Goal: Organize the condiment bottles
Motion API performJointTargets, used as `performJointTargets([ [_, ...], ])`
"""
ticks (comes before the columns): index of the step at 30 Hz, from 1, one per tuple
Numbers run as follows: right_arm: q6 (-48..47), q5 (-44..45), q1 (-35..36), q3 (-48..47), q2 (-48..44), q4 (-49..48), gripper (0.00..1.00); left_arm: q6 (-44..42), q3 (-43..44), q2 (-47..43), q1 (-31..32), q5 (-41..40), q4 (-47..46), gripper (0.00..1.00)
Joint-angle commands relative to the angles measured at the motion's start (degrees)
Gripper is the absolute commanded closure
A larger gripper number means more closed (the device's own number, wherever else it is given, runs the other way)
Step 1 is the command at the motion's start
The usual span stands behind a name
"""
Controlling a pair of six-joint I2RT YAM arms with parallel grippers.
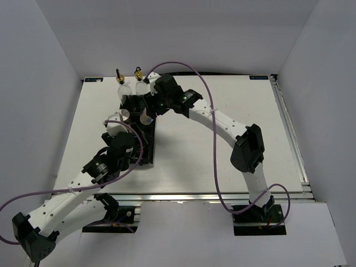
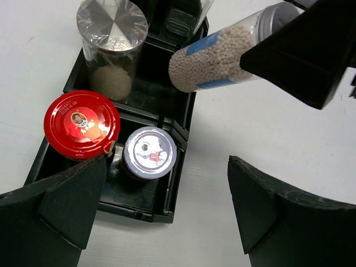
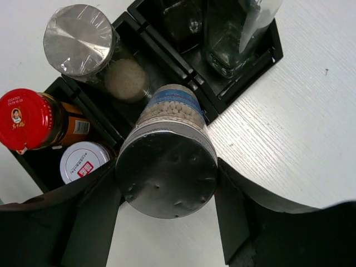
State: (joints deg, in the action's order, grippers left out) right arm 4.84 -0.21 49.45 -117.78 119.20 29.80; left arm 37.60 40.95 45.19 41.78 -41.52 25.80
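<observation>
My right gripper (image 3: 166,192) is shut on the blue-white shaker (image 3: 167,161) at its silver lid. It holds the shaker tilted above the right side of the black tray (image 3: 261,51). The shaker also shows in the left wrist view (image 2: 214,58). In the tray stand the beige shaker (image 2: 111,33), the red-capped dark jar (image 2: 82,124) and the red-label shaker (image 2: 149,153). Two clear glass bottles with gold tops (image 1: 119,78) (image 1: 138,73) stand at the tray's far end. My left gripper (image 2: 167,214) is open and empty, over the tray's near end.
The black tray (image 1: 149,151) lies left of the table's middle, its long side running away from me. Bare white table (image 1: 222,150) lies to its right. White walls enclose the table on three sides. A purple cable (image 1: 214,167) loops over the right arm.
</observation>
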Motion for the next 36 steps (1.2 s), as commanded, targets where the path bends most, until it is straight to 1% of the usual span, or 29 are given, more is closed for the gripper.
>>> performJointTargets([
  [1, -0.98, -1.11, 0.56, -5.0, 1.55, -4.23, 1.0, 0.54, -0.08, -1.24, -0.12, -1.02, 1.27, 0.02],
  [10, -0.8, 0.03, 1.52, -10.8, 9.38, -6.16, 1.0, -0.16, -0.52, -1.77, -0.12, -1.64, 0.3, 0.02],
  [11, -0.97, 2.03, 1.7, -11.42, 10.87, -5.55, 1.0, -0.25, -0.61, -1.68, -0.12, -1.81, 0.13, 0.02],
  [12, -1.06, 2.92, 1.88, -12.82, 11.58, -5.02, 0.94, -0.25, -0.61, -1.6, -0.03, -1.9, 0.13, 0.02],
  [13, -1.32, 3.63, 2.14, -13.18, 12.63, -4.67, 0.9, -0.25, -0.61, -1.6, -0.12, -1.99, 0.13, 0.02],
  [14, -1.41, 4.33, 2.23, -13.27, 12.9, -4.49, 0.85, -0.25, -0.52, -1.51, -0.12, -2.16, 0.3, 0.02],
  [15, -1.33, 4.6, 2.32, -13.18, 12.99, -4.4, 0.66, -0.25, -0.52, -1.51, -0.12, -2.16, 0.3, 0.02],
  [17, -0.71, 4.78, 2.4, -12.83, 12.99, -4.49, 0.41, -0.25, -0.43, -1.6, -0.12, -2.34, 0.13, 0.02],
  [18, -0.62, 4.86, 2.4, -12.83, 12.9, -4.58, 0.12, -0.34, -0.43, -1.68, -0.12, -2.43, 0.21, 0.02],
  [23, -0.62, 4.78, 2.4, -11.16, 10.8, -6.07, 0.11, -0.08, -0.61, -2.3, -0.12, -3.13, -0.14, 0.02],
  [27, -1.24, 2.59, 2.4, -10.9, 8.69, -5.98, 0.11, -0.16, -0.52, -2.91, -0.12, -3.13, -0.23, 0.02],
  [31, -2.03, 1.79, 1.97, -8.27, 3.16, -7.04, 0.11, -0.16, -0.26, -2.91, -0.12, -3.04, -0.49, 0.02],
  [34, -0.54, 2.23, -0.14, -2.3, -2.99, -8.0, 0.1, 0.01, 0.1, -2.65, -0.12, -2.96, -0.58, 0.02],
  [35, -0.01, 1.79, -0.93, 0.5, -4.92, -9.92, 0.11, 0.01, 0.36, -2.48, -0.12, -3.04, -0.58, 0.02],
  [36, 0.51, 1.62, -2.94, 8.36, -9.9, -11.77, 0.11, -0.16, 0.45, -2.3, -0.12, -3.04, -0.84, 0.02],
])
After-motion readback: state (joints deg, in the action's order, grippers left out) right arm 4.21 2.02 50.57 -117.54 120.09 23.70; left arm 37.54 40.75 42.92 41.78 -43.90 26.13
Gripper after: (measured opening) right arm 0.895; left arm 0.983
